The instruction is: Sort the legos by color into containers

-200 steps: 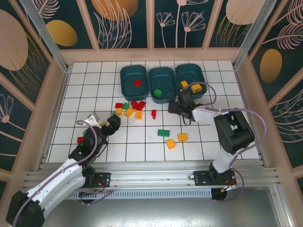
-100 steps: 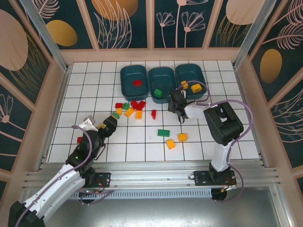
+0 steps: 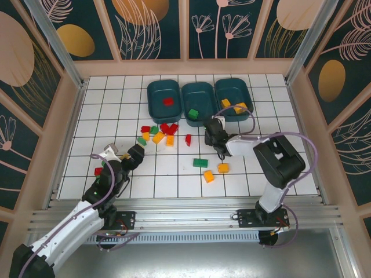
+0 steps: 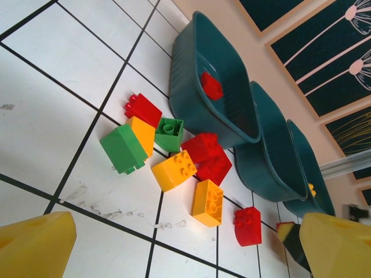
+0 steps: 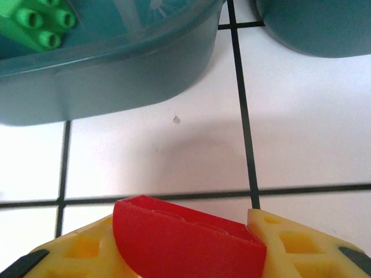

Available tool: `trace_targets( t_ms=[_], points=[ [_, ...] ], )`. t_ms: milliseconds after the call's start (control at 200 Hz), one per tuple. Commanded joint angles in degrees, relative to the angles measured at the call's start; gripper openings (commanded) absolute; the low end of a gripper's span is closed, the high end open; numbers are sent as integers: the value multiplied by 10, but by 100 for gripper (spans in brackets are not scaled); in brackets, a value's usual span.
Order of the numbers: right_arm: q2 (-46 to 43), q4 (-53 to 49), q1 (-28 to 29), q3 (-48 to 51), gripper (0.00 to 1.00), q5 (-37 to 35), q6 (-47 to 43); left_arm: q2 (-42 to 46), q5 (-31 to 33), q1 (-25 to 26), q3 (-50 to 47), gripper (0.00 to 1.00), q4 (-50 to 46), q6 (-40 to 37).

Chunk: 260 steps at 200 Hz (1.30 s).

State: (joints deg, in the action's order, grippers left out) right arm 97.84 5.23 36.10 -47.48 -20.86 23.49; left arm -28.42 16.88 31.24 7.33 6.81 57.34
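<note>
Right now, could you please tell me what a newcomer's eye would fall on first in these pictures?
At the far side of the table, three teal tubs hold red, green and yellow bricks from left to right. In front of them lies a cluster of loose bricks, and the right gripper clamps a red brick just short of the tubs.

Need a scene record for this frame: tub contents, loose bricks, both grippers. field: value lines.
left tub: one red brick
middle tub: one green brick
right tub: two yellow bricks
loose pile: red, yellow and green bricks on the tiles before the left tub
left gripper: fingers open, nothing between them
right gripper: fingers shut on held red brick, facing the middle tub
</note>
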Motion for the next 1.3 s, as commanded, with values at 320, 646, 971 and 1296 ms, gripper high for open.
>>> trace_targets(
  t_ms=[320, 646, 971, 1296],
  points=[
    [77, -22, 85, -225, 42, 38, -50, -105, 37, 0, 40, 98, -24, 37],
    [292, -112, 85, -502, 53, 53, -79, -150, -8, 0, 73, 99, -52, 22],
    [226, -111, 97, -499, 72, 26, -103, -120, 20, 0, 113, 99, -110, 0],
    [-45, -112, 118, -141, 72, 22, -38, -115, 0, 0, 97, 99, -90, -6]
  ],
)
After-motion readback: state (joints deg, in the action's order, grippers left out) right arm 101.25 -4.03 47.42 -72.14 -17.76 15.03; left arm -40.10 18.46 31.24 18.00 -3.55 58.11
